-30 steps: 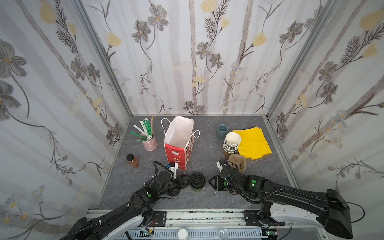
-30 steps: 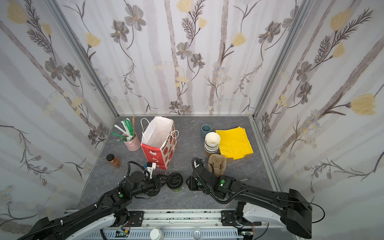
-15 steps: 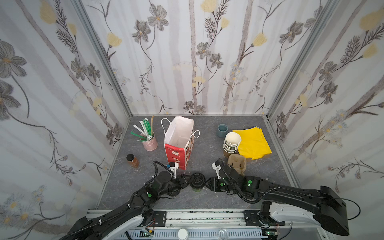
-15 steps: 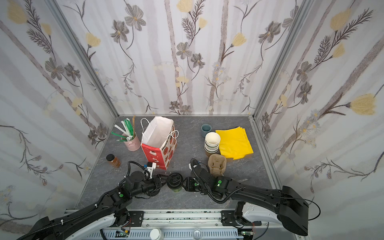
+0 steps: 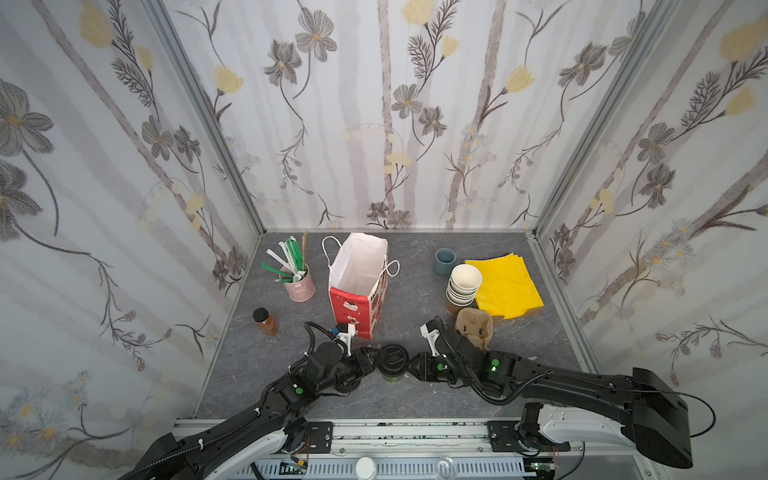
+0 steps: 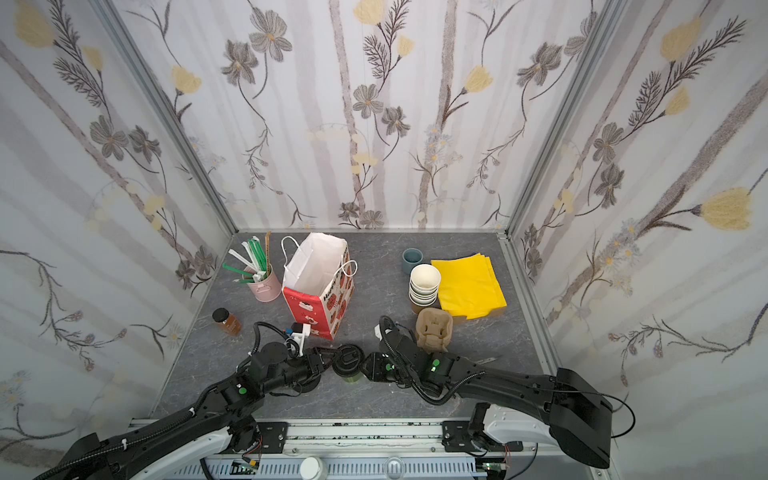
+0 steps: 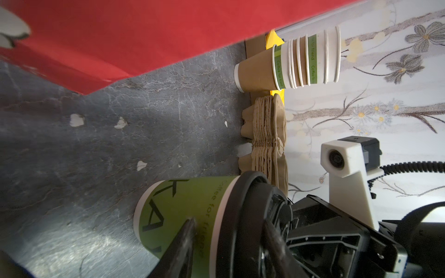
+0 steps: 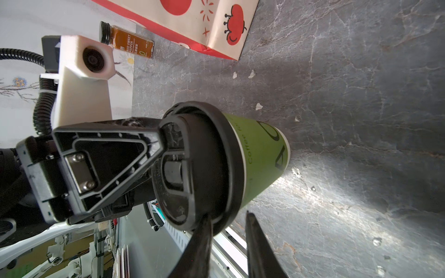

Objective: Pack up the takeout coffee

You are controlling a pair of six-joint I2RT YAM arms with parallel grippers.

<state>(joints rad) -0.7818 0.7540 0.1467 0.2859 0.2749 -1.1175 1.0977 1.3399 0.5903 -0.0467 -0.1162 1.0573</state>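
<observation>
Tabletop (image 5: pixel 415 299): coffee (image 5: pixel 392 360) between both hands (image 5: pixel 375 360) (image 5: pixel 412 364)

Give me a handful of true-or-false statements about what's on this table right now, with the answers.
1. The takeout coffee stands upright on the table, outside the paper bag. True.
2. The takeout coffee has no lid. False: a black sip lid caps it.
3. The stack of paper cups stands beside the yellow napkins. True.
4. In both top views the pink tin stands right of the paper bag. False: it stands left of it.
5. The red sweet pepper bottle lies on its side. False: it stands upright.
6. The left gripper and the right gripper flank the takeout coffee. True.
</observation>
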